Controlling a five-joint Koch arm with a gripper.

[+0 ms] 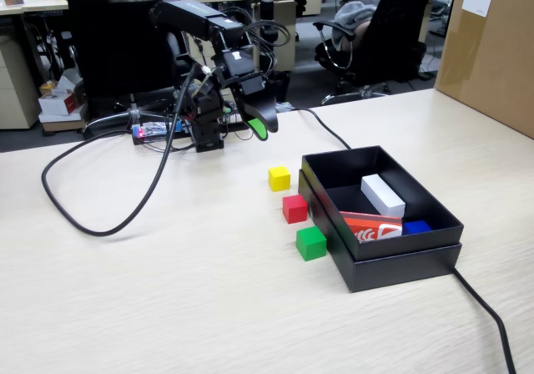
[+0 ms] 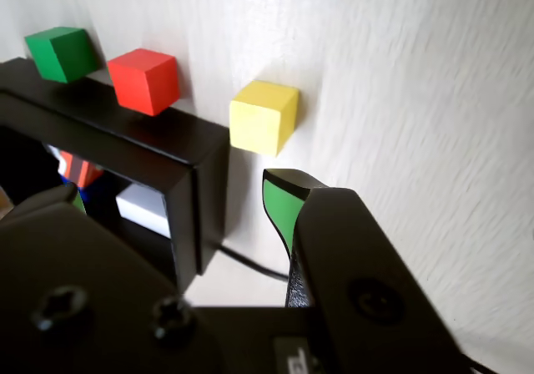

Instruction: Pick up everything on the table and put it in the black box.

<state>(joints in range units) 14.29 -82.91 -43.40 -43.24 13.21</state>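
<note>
Three cubes stand in a row on the table (image 1: 167, 299) just left of the black box (image 1: 400, 257): yellow (image 1: 279, 178) farthest back, red (image 1: 294, 208) in the middle, green (image 1: 311, 243) nearest. The wrist view looks down on the yellow cube (image 2: 264, 117), the red cube (image 2: 144, 80), the green cube (image 2: 60, 53) and the box's corner (image 2: 142, 140). My gripper (image 1: 256, 123) hangs in the air behind and left of the yellow cube. In the wrist view the gripper (image 2: 175, 197) is open, its green-padded fingers (image 2: 280, 209) wide apart with nothing held.
Inside the box lie a long white block (image 1: 382, 194), an orange-red card (image 1: 371, 224) and a blue piece (image 1: 415, 227). A big brown carton (image 1: 488, 48) stands at the back right. A black cable (image 1: 92, 224) loops over the left of the table; another (image 1: 492, 324) runs from the box.
</note>
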